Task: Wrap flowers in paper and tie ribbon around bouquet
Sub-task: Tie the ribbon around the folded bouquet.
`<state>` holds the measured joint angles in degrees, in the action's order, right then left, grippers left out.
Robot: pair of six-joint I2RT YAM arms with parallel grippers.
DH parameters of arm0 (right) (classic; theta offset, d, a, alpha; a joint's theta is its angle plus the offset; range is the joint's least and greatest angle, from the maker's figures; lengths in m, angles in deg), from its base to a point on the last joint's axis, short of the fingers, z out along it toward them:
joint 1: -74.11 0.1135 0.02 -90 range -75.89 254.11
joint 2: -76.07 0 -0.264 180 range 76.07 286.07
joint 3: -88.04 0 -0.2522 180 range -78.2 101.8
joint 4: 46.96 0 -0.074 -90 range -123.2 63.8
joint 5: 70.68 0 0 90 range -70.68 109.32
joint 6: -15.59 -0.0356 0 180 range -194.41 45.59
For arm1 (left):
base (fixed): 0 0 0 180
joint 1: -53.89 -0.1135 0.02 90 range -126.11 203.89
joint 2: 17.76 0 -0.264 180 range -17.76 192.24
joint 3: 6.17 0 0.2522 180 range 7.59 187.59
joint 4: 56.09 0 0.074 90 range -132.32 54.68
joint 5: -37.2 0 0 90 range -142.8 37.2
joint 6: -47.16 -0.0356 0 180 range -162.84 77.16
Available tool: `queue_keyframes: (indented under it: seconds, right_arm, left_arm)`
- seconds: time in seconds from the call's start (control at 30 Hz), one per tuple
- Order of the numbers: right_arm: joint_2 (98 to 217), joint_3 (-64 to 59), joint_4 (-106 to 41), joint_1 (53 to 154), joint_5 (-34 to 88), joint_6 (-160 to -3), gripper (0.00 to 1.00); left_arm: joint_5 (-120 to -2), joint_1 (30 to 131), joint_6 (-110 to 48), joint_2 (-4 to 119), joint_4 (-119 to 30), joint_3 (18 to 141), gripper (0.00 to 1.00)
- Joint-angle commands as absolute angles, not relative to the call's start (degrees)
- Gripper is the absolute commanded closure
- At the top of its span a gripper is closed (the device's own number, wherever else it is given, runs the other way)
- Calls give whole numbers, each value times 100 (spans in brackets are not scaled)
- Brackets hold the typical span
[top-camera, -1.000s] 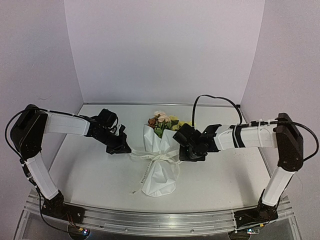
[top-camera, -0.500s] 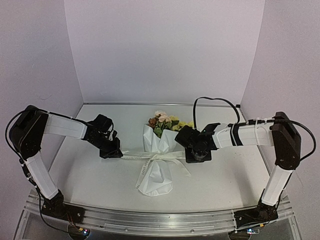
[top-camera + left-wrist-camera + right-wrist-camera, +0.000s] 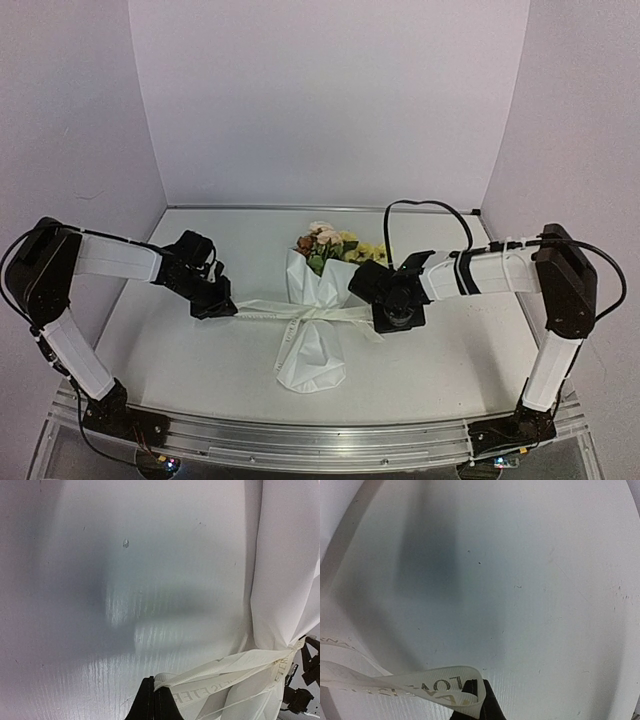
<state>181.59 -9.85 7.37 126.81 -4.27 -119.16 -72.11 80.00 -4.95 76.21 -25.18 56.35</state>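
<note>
**A:** Where is the ribbon (image 3: 270,309)?

**B:** It runs around the narrow waist of the bouquet (image 3: 318,285), pulled taut out to both sides. The left gripper (image 3: 217,305) is clamped on the end left of the bouquet. The right gripper (image 3: 388,318) is pinching the end just right of it.

**A:** What could go wrong?

**B:** An uneven pull may drag the bouquet sideways or crush it at the waist. The smooth strip could also slip from a pinch, which would slacken the tie.

We note the bouquet (image 3: 315,330) lying on the table (image 3: 180,350), flowers (image 3: 325,243) at its far end, ribbon (image 3: 265,308) across its middle, left gripper (image 3: 224,308) left of the bouquet, right gripper (image 3: 386,318) just right of it.
</note>
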Motion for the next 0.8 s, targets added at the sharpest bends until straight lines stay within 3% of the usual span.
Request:
queue_keyframes:
  seconds: [0.0, 0.77]
  right_arm:
    - [18110, -1239, 1506, 12604, -996, -12127, 100]
    - [17658, -1963, 1668, 12262, -1090, -12524, 100]
  left_arm:
    - [-6648, 7698, -372, 7271, -2488, 5369, 100]
    - [-6676, 6693, -298, 6695, -2592, 4739, 100]
